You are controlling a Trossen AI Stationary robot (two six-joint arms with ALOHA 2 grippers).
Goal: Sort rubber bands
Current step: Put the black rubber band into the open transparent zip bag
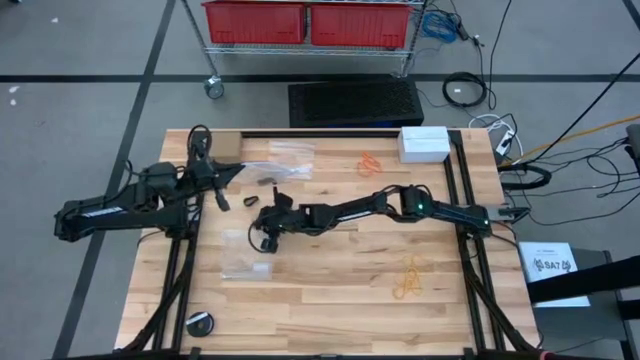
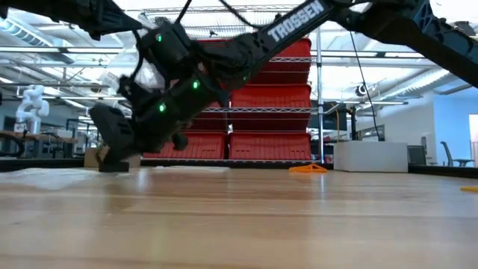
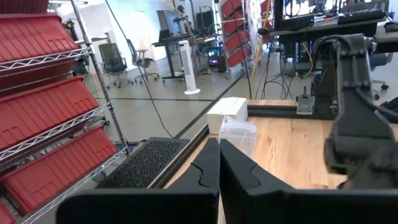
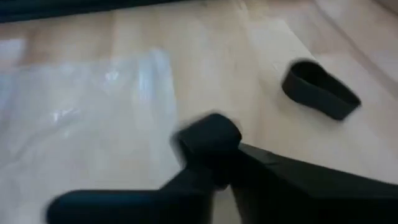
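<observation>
The right gripper is low at the table's middle, fingers closed on a black band beside a clear bag. Another black band lies near it. The left gripper, closed on another clear bag, hovers beyond the first.
</observation>
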